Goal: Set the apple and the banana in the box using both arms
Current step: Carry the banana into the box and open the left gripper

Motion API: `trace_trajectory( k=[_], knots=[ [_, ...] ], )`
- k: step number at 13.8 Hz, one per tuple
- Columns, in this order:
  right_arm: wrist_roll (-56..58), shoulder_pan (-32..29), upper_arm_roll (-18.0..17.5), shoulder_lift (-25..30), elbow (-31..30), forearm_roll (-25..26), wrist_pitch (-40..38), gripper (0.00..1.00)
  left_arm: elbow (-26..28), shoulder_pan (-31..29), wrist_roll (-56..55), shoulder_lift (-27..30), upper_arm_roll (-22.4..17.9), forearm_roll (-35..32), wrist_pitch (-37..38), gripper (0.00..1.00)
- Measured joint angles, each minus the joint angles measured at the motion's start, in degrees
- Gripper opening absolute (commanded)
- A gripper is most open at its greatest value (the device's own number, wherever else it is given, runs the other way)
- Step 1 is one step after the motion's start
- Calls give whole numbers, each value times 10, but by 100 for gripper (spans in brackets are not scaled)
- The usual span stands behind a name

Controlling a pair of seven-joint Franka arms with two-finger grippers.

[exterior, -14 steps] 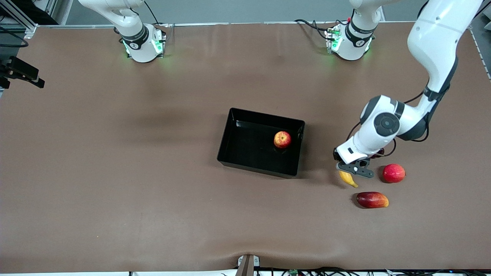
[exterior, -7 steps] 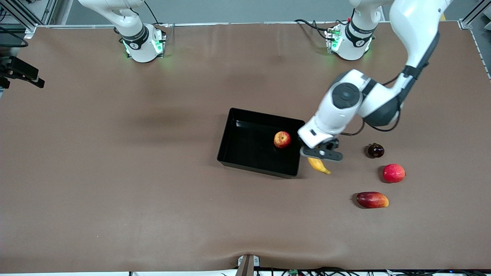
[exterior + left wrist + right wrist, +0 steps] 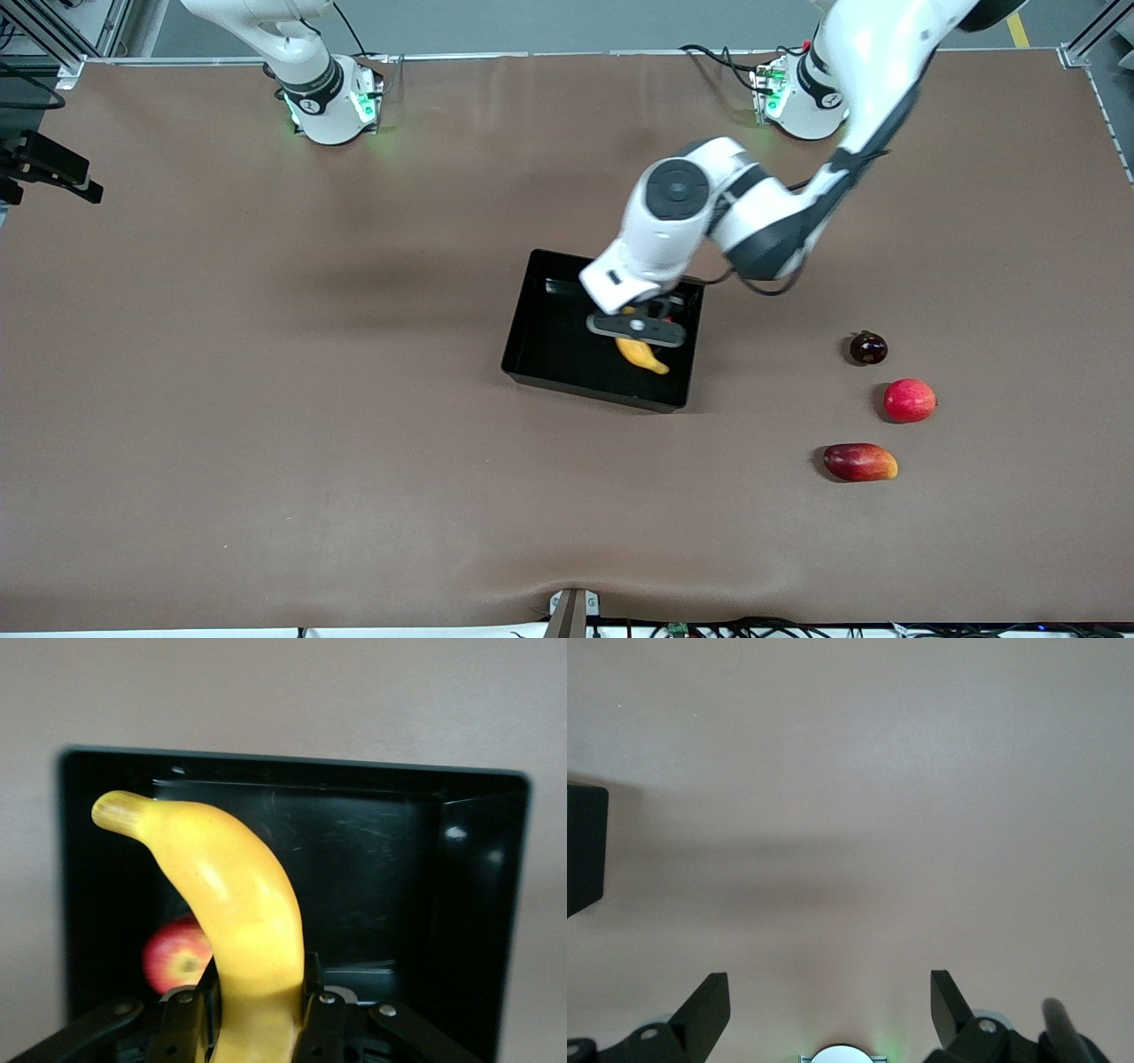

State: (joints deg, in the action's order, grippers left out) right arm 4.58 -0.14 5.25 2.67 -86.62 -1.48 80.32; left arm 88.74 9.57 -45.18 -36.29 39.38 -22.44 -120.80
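My left gripper [image 3: 636, 330] is shut on the yellow banana [image 3: 644, 354] and hangs over the black box [image 3: 532, 306], above the end toward the left arm. In the left wrist view the banana [image 3: 232, 895] curves up from between the fingers [image 3: 184, 1023], with the box [image 3: 381, 859] below it. The apple [image 3: 177, 957] lies in the box, under the banana; in the front view the left hand hides nearly all of it. My right gripper [image 3: 830, 1010] is open over bare table, holding nothing, and a corner of the box [image 3: 585, 846] shows in its view. The right arm waits.
Toward the left arm's end of the table lie a small dark fruit [image 3: 868, 347], a bright red round fruit [image 3: 909, 400] and a red-and-orange mango [image 3: 859, 462], the mango nearest the front camera. The brown table [image 3: 266, 399] stretches around the box.
The left arm has carried the banana from beside the red fruits, past the box wall, to over the box. The small dark fruit is now uncovered. The right arm has not moved.
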Motion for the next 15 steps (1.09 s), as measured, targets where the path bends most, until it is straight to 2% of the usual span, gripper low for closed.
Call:
trace_trajectory(
  k=[4, 6, 9, 15],
  knots=[
    [0, 0, 0, 0, 0, 0, 0, 100, -55, 151, -40, -44, -121, 0, -1, 0],
    [0, 0, 0, 0, 0, 0, 0, 100, -76, 204, -57, -62, -162, 0, -2, 0],
    [0, 0, 0, 0, 0, 0, 0, 100, -97, 222, -65, -86, -175, 0, -11, 0],
    [0, 0, 0, 0, 0, 0, 0, 100, -102, 227, -60, -129, -178, 0, -52, 0]
  ],
)
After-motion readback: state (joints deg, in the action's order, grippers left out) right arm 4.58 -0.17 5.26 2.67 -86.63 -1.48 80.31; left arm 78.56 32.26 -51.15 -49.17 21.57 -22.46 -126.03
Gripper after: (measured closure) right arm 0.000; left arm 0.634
